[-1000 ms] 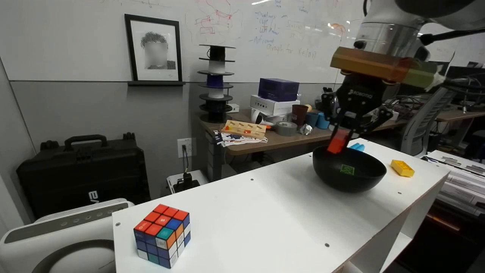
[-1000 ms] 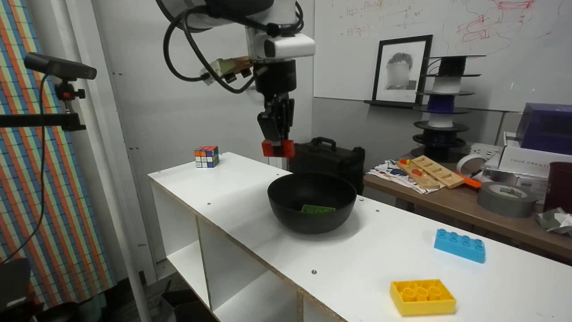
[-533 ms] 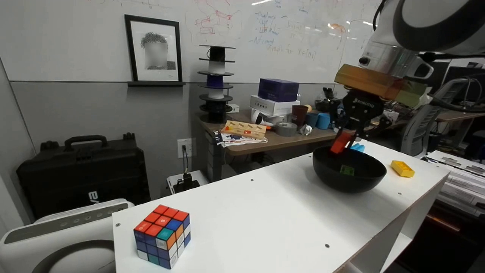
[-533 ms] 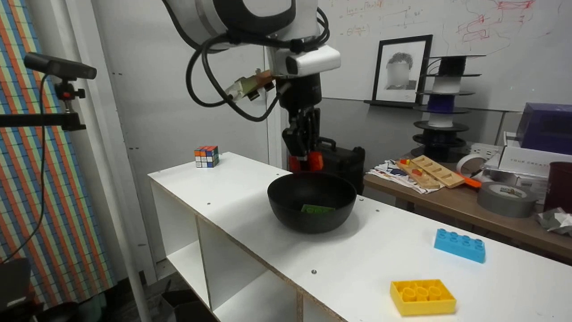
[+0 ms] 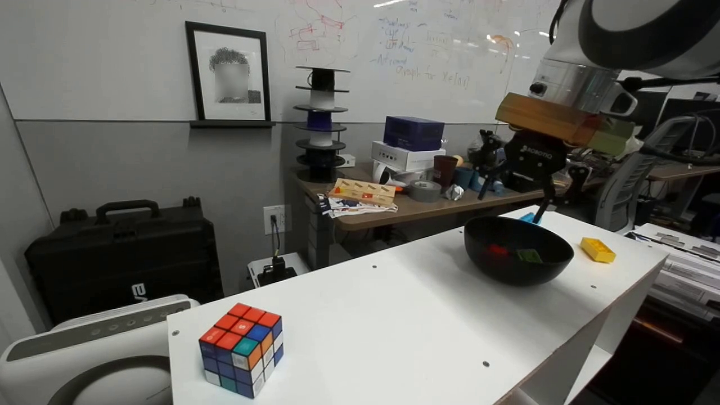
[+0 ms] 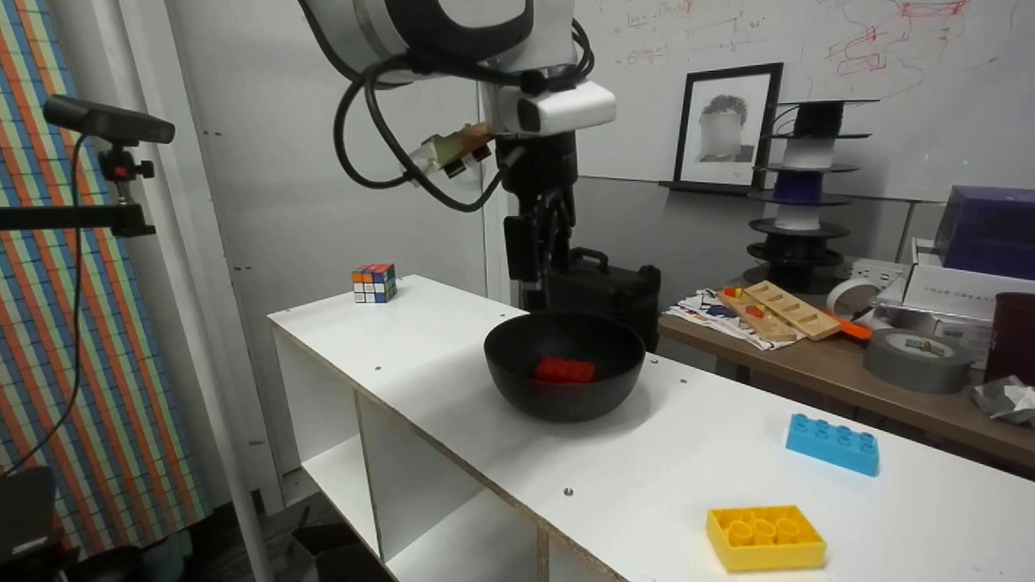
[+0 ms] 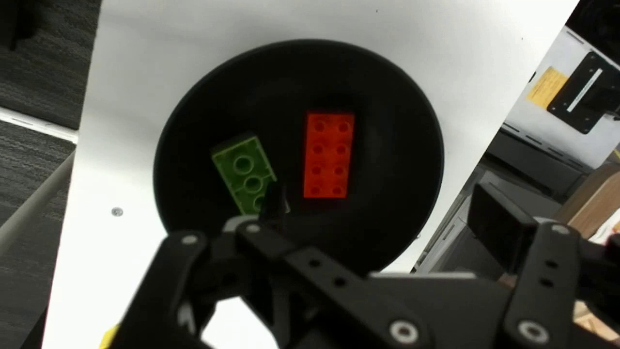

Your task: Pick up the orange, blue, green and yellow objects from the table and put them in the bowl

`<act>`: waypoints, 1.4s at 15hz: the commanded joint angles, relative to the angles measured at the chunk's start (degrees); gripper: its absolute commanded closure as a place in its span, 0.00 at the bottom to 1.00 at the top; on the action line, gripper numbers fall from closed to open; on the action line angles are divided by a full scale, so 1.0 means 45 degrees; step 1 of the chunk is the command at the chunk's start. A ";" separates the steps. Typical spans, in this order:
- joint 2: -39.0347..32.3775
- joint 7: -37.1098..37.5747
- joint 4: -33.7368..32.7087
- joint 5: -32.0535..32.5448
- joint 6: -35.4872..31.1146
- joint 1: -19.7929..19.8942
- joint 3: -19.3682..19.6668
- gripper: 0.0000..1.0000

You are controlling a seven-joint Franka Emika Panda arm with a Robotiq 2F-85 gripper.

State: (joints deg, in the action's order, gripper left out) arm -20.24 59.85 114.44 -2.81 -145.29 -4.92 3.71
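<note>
1. White counter [image 6: 671, 469] runs beneath my hand [image 5: 509, 210] and off to either side; nothing I see resting on it has shifted, so the picking left is unchanged.
2. Black bowl [image 6: 566, 406] sits below my hand and has just gone from holding one piece to two; I judge the task about half done.
3. My hand itself: clamped half a second ago, its jaws now stand wide apart above the bowl with nothing between them. That release reads as clean, freeing me to move on.
4. Red brick [image 7: 329, 155] has just left my grip and lies studs up in the bowl beneath me; I take it for the task's orange object.
5. Yellow brick [image 6: 766, 540] lies hollow side up on the counter, off to one side of my hand and clear of the bowl, still to be fetched.
6. Blue brick [image 6: 833, 444] waits on that same side of my hand, studs up, also unmoved; one of these two likely comes next.
7. Green brick [image 7: 244, 174] is in the bowl under my hand, apart from the red one; it has shifted a little, probably nudged when the red one landed.
</note>
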 commanded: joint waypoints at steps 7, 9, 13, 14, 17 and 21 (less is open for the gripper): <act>0.1913 -0.5632 0.1274 -0.1839 0.2161 0.1932 0.0038 0.00; 0.1618 -0.6065 0.1056 -0.1617 0.2337 0.2160 0.0431 0.00; 0.0809 -0.6669 0.0637 -0.1162 0.2295 0.2533 0.1177 0.00; 0.0518 -0.6874 0.0459 -0.1298 0.2329 0.2654 0.1285 0.00; -0.0337 -0.7106 -0.0070 -0.1414 0.2096 0.2840 0.1524 0.00; -0.1301 -0.6720 -0.0745 -0.1254 0.1582 0.2996 0.2057 0.00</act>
State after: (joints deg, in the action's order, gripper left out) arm -22.88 29.02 114.61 -8.91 -136.54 8.22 11.37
